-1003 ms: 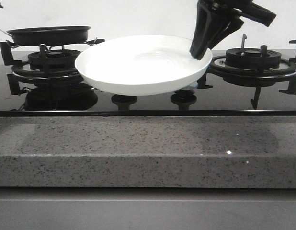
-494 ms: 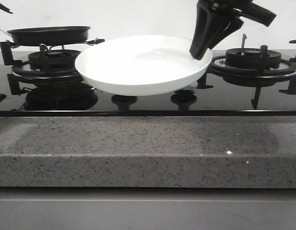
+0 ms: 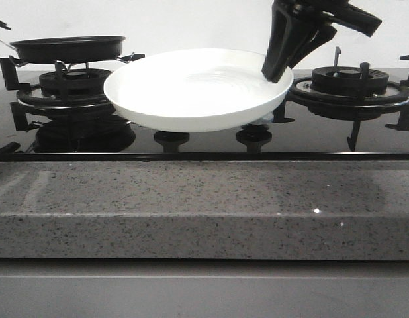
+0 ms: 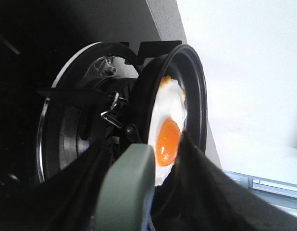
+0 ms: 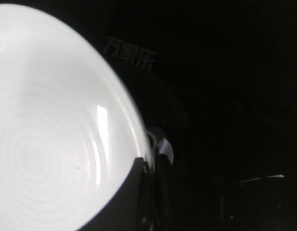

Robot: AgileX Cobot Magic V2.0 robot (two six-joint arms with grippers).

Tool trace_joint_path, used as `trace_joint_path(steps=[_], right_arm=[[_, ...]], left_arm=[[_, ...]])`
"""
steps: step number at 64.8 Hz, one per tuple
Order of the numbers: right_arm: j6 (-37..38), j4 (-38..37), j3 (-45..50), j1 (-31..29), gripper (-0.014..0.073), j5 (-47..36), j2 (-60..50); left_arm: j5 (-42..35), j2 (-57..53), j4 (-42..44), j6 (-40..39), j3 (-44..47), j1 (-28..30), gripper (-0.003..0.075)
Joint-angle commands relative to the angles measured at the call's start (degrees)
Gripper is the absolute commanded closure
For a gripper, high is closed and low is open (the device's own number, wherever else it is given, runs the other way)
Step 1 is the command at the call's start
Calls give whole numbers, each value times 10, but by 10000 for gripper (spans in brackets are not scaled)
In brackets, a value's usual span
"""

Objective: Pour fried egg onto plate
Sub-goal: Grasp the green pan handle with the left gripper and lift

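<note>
The right tool [image 3: 276, 71] clamped the rim of the rigid, breakable plate [image 3: 191, 93] above the hob, while the soft, slippery fried egg [image 4: 167, 132] lay in the pan [image 4: 196, 96]; left tool state indeterminate.

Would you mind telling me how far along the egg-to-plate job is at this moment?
Done: the right gripper is clamped on the plate rim, holding it above the stovetop between the burners. In hand: the frying pan sits on the left burner with the fried egg inside; the left gripper's hold on the handle is unclear. Left: tipping the egg onto the empty plate.
</note>
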Motion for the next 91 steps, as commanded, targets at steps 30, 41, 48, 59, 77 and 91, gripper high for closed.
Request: trace_joint_path(steps=[30,41,48,59,77,91], right_arm=[[-7,10,-13,-1,660,-19,-26],[-7,10,-13,-1,660,-19,-26],[-7,10,-13,-1,660,-19,-26],[-7,10,-13,-1,660,-19,-26],[-7,10,-13,-1,660,-19,-26],[-7,10,-13,-1,660,-19,-26]], left_arm=[[19,-26,-40,1,-18,2,627],[32,-26,-40,43,-18,2,669],[32,-26,-44,43,-18,2,708],[43,-26,-52,43,-18,2,739],[43,-56,-55,75,-18,2,739],[39,-109,-55,112,-18,2,739]])
